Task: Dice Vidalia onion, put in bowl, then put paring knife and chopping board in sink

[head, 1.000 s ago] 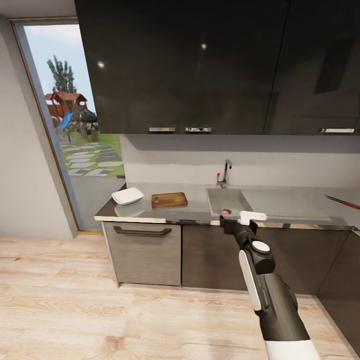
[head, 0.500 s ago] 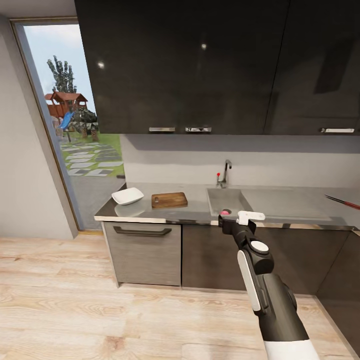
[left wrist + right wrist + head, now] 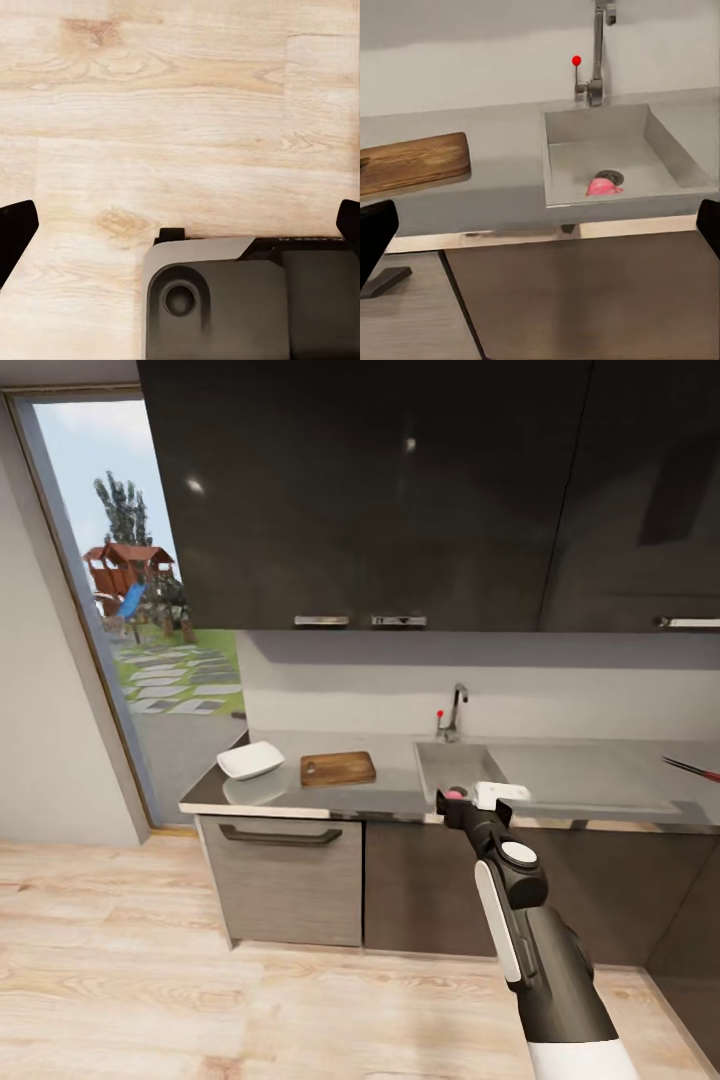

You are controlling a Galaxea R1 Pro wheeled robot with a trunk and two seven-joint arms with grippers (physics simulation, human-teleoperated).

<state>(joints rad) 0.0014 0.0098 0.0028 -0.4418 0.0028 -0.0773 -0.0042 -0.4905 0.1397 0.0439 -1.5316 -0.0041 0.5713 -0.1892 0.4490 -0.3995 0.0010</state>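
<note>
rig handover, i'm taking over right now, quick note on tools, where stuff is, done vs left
Right tool: open, empty, raised in front of the sink.
Left tool: open, empty, facing the wood floor.
Pink onion lies in the sink by the drain.
Chopping board and white bowl sit apart on the countertop.
Knife not identified.
Done: nothing.
Left: every step, starting with the onion.

Glossy dark wall cabinets (image 3: pixel 370 490) hang above a pale grey backsplash (image 3: pixel 480 685). Below them stands a grey drawer front (image 3: pixel 285 875) with a dark bar handle (image 3: pixel 281 835). Left of the cabinets, a tall glass door (image 3: pixel 140 610) looks onto a garden playhouse (image 3: pixel 125 570). Light wood flooring (image 3: pixel 250 1000) lies beneath the cabinets
</note>
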